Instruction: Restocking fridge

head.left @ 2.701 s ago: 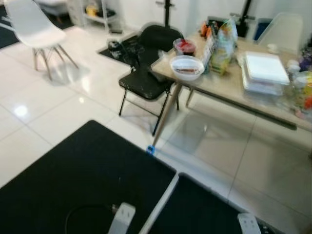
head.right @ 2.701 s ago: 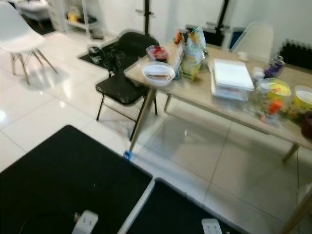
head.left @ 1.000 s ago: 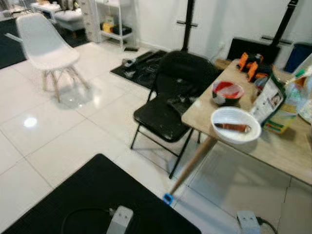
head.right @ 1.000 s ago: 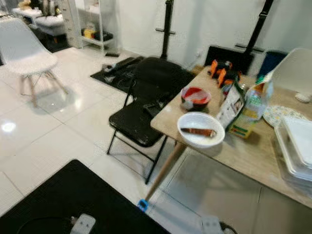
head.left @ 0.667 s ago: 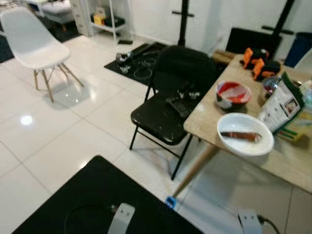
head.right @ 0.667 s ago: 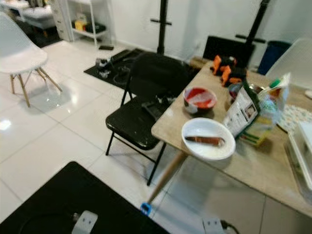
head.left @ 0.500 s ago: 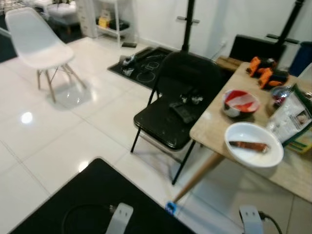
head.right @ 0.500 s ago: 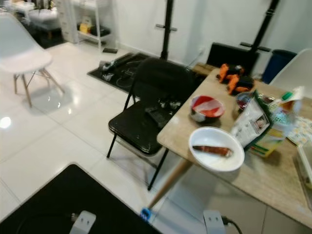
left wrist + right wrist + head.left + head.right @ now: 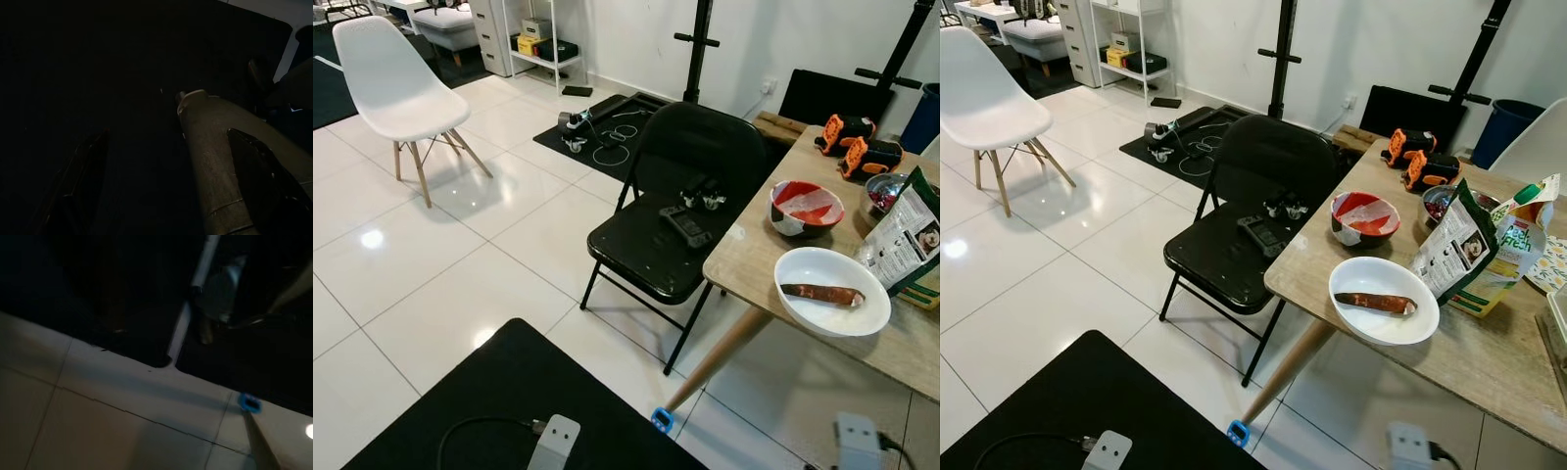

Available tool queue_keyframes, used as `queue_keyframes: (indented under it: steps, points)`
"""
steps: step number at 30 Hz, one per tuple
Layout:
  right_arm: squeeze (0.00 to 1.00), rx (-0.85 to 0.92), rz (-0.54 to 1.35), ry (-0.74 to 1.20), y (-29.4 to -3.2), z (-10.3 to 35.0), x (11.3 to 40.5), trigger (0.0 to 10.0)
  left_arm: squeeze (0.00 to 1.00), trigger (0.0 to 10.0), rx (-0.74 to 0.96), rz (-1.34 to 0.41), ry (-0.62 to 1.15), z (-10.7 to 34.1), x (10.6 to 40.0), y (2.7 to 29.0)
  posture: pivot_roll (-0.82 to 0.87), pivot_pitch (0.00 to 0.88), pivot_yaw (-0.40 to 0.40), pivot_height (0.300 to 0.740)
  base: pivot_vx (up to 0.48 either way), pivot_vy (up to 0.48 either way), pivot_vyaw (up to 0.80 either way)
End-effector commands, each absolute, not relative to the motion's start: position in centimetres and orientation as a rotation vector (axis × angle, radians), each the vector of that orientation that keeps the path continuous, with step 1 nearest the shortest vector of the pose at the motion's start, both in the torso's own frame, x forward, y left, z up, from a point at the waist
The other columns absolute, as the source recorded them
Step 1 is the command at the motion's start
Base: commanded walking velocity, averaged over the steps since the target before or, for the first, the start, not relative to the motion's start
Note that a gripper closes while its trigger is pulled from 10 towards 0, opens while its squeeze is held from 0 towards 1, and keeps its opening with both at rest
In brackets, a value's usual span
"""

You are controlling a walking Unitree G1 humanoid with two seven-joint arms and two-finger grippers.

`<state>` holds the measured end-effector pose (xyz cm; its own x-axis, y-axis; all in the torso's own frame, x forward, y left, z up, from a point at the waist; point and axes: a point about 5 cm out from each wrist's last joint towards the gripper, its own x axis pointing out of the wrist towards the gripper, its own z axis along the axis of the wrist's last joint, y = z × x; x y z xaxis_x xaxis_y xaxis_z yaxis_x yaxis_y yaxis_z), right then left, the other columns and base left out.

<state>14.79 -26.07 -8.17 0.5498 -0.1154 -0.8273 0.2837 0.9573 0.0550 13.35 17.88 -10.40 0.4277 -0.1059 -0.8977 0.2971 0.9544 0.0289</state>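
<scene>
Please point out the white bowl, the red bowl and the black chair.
White bowl (image 9: 1386,323): right eye view, bare inside near its front rim.
Red bowl (image 9: 1365,217): right eye view, its inside.
Black chair (image 9: 1217,257): right eye view, its seat.

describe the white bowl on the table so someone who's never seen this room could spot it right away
Find the light wooden table with the black folding chair pushed up to its end. The white bowl sits close to the table's near edge, just in front of the red and white bowl and beside the upright food bag. It is the plain white one, holding a single long brown piece of food.
</scene>
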Motion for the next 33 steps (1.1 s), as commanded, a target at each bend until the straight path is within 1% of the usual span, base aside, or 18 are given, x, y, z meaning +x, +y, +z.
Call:
queue_keyframes:
  steps: [1, 2, 4, 7, 10, 12, 14, 15, 16, 17, 18, 19, 20, 23, 29, 30, 31, 33]
  points:
    - [1.0, 0.313, -0.148, 0.913, -25.3, -8.0, 15.3, 10.0, 0.0, 10.0, 0.175, -0.251, 1.114, -10.6, 12.9, 17.7, -0.03, 0.0, -0.03, 0.74, 0.0, 0.0, 0.0]
    - [1.0, 0.369, -0.079, 0.881, -24.9, -7.7, 15.8, 10.0, 0.0, 10.0, 0.175, -0.252, 1.114, -10.6, 12.9, 17.7, -0.04, 0.0, -0.031, 0.74, 0.0, 0.0, 0.0]
    - [1.0, 0.369, -0.079, 0.881, -24.9, -7.7, 15.8, 10.0, 0.0, 10.0, 0.175, -0.252, 1.114, -10.6, 12.9, 17.7, -0.04, 0.0, -0.031, 0.74, 0.0, 0.0, 0.0]
    - [1.0, 0.489, 0.18, 0.795, -23.5, -6.5, 17.7, 10.0, 0.0, 10.0, 0.173, -0.254, 1.114, -10.6, 12.9, 17.6, -0.04, 0.0, -0.031, 0.74, 0.0, 0.0, 0.0]
    - [1.0, 0.511, 0.256, 0.779, -23.0, -6.1, 18.2, 10.0, 0.0, 10.0, 0.172, -0.255, 1.113, -10.6, 12.9, 17.6, -0.04, 0.0, -0.031, 0.74, 0.0, 0.0, 0.0]
    - [1.0, 0.543, 0.433, 0.748, -22.3, -5.3, 18.9, 10.0, 0.0, 10.0, 0.171, -0.259, 1.111, -10.5, 13.0, 17.5, -0.04, 0.0, -0.031, 0.74, 0.0, 0.0, 0.0]
    - [1.0, 0.543, 0.433, 0.748, -22.3, -5.3, 18.9, 10.0, 0.0, 10.0, 0.171, -0.259, 1.111, -10.5, 13.0, 17.5, -0.04, 0.0, -0.031, 0.74, 0.0, 0.0, 0.0]
    - [0.41, 0.562, 0.53, 0.73, -22.1, -4.7, 19.1, 10.0, 0.0, 10.0, 0.171, -0.26, 1.111, -10.5, 13.0, 17.5, -0.04, 0.0, -0.029, 0.74, 0.0, 0.0, 0.0]
    - [0.41, 0.562, 0.53, 0.73, -22.1, -4.7, 19.1, 10.0, 0.0, 10.0, 0.171, -0.26, 1.111, -10.5, 13.0, 17.5, -0.04, 0.0, -0.029, 0.74, 0.0, 0.0, 0.0]
    - [0.0, 0.576, 0.637, 0.707, -21.9, -4.0, 19.5, 10.0, 0.0, 10.0, 0.172, -0.262, 1.111, -10.5, 13.0, 17.5, -0.04, 0.0, -0.029, 0.74, 0.0, 0.0, 0.0]
    - [0.0, 0.576, 0.637, 0.707, -21.9, -4.0, 19.5, 10.0, 0.0, 10.0, 0.172, -0.262, 1.111, -10.5, 13.0, 17.5, -0.04, 0.0, -0.029, 0.74, 0.0, 0.0, 0.0]
    - [0.0, 0.645, 0.741, 0.635, -22.0, -2.8, 20.2, 10.0, 0.0, 10.0, 0.176, -0.264, 1.111, -10.5, 13.0, 17.6, -0.04, 0.0, -0.03, 0.74, 0.0, 0.0, 0.0]
    - [0.0, 0.645, 0.741, 0.635, -22.0, -2.8, 20.2, 10.0, 0.0, 10.0, 0.176, -0.264, 1.111, -10.5, 13.0, 17.6, -0.04, 0.0, -0.03, 0.74, 0.0, 0.0, 0.0]
    - [0.0, 0.789, 0.938, 0.421, -22.1, 0.6, 21.8, 10.0, 0.0, 10.0, 0.182, -0.268, 1.111, -10.5, 13.0, 17.7, -0.04, 0.0, -0.03, 0.74, 0.0, 0.0, 0.0]
    - [0.0, 0.829, 1.016, 0.316, -21.8, 2.4, 22.7, 10.0, 0.0, 10.0, 0.182, -0.271, 1.111, -10.5, 13.0, 17.7, -0.04, 0.0, -0.031, 0.74, 0.0, 0.0, 0.0]
    - [0.0, 0.836, 1.031, 0.284, -21.7, 2.9, 23.0, 10.0, 0.0, 10.0, 0.183, -0.272, 1.111, -10.5, 13.0, 17.7, -0.04, 0.0, -0.031, 0.74, 0.0, 0.0, 0.0]
    - [0.0, 0.864, 1.067, 0.196, -21.7, 4.4, 23.7, 10.0, 0.0, 10.0, 0.18, -0.273, 1.112, -10.5, 13.0, 17.7, -0.04, 0.0, -0.029, 0.74, 0.0, 0.0, 0.0]
    - [0.0, 0.875, 1.074, 0.165, -21.7, 4.9, 24.0, 10.0, 0.0, 10.0, 0.18, -0.273, 1.112, -10.5, 13.0, 17.7, -0.04, 0.0, -0.029, 0.74, 0.0, 0.0, 0.0]
